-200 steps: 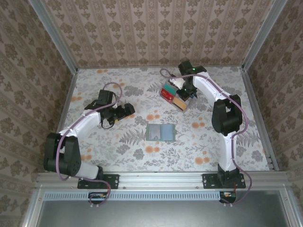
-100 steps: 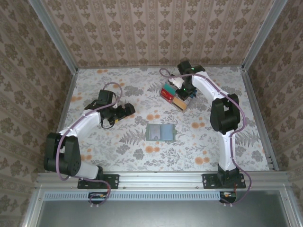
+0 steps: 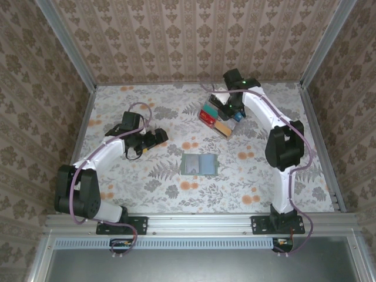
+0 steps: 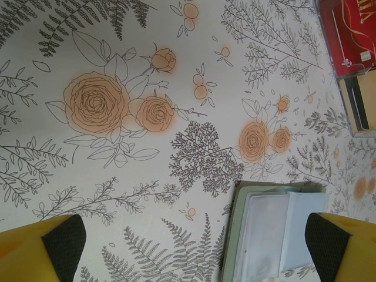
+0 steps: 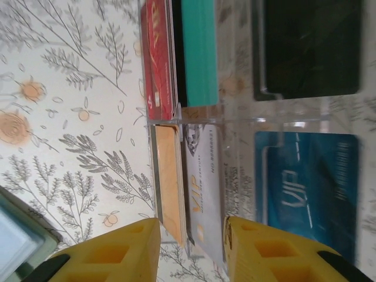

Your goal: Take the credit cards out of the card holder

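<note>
The sage-green card holder (image 3: 199, 164) lies open mid-table, its pale inner pockets (image 4: 276, 232) facing up. The credit cards stand in a clear divided tray (image 3: 217, 117): red (image 5: 155, 59), teal (image 5: 200, 53), black (image 5: 308, 47), tan-orange (image 5: 167, 176), whitish (image 5: 205, 188) and blue (image 5: 305, 188). My right gripper (image 5: 191, 252) hovers over the tray, open a small way, with the tan-orange and whitish cards' ends between its yellow fingers (image 5: 111, 252). Left of the holder, my left gripper (image 3: 154, 138) is open wide and empty. One corner of the holder (image 5: 14, 241) shows beside the tray.
The table (image 3: 147, 182) has a floral cover and is walled in by patterned panels with metal posts (image 3: 64, 41). The tray's clear walls (image 5: 235, 117) separate its compartments. From the left wrist, the red card (image 4: 352, 29) and tan card (image 4: 367, 106) sit at the far right.
My right gripper has risen a little over the tray. The left arm and the holder have not moved.
</note>
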Controlling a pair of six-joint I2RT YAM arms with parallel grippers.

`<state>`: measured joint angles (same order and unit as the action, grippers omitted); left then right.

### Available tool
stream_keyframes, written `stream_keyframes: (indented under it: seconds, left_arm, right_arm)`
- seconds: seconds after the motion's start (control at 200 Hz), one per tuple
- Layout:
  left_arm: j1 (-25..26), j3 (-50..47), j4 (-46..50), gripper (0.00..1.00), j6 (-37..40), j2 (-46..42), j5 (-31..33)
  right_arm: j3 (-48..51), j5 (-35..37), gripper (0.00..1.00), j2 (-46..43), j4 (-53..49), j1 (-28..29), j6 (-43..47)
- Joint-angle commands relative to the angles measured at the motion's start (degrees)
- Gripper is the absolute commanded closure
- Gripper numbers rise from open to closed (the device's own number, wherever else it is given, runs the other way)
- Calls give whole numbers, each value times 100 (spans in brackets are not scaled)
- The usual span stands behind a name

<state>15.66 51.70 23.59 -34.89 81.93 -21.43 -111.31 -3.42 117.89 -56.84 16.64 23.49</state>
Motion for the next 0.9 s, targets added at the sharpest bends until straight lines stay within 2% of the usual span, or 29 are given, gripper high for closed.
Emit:
stream_keyframes:
  seconds: [0.0, 0.105, 0.225, 0.34, 0.45, 0.57, 0.605, 0.7, 0.895]
  left_arm:
    - [-28, -81, 27, 0, -44, -67, -98]
    - [-26, -107, 66, 0, -35, -135, -89]
    - [77, -84, 144, 0, -18, -214, -57]
    - [350, 22, 315, 0, 13, -200, 18]
    - [658, 106, 406, 3, -49, -140, 21]
    - [1016, 168, 319, 9, -273, 52, -52]
    - [1255, 202, 300, 11, -407, 157, -62]
    - [1488, 279, 131, 22, -703, 477, -311]
    - [1517, 299, -162, 25, -1035, 811, -355]
  right_arm:
    - [210, 68, 63, -505, 172, -28, -245]
    - [542, 187, 61, -811, 460, -23, -727]
    - [1247, 119, 52, -1380, 937, 0, -1719]
    - [2327, -402, 44, -2193, 1573, 117, -2705]
    - [3354, -869, 41, -2912, 2100, 354, -3600]
    - [4209, -741, 39, -3382, 2446, 782, -4591]
    - [4401, -676, 39, -3443, 2509, 908, -4836]
    - [4755, -180, 39, -3457, 2492, 1421, -5425]
    - [4754, 711, 39, -2872, 2244, 2401, -5820]
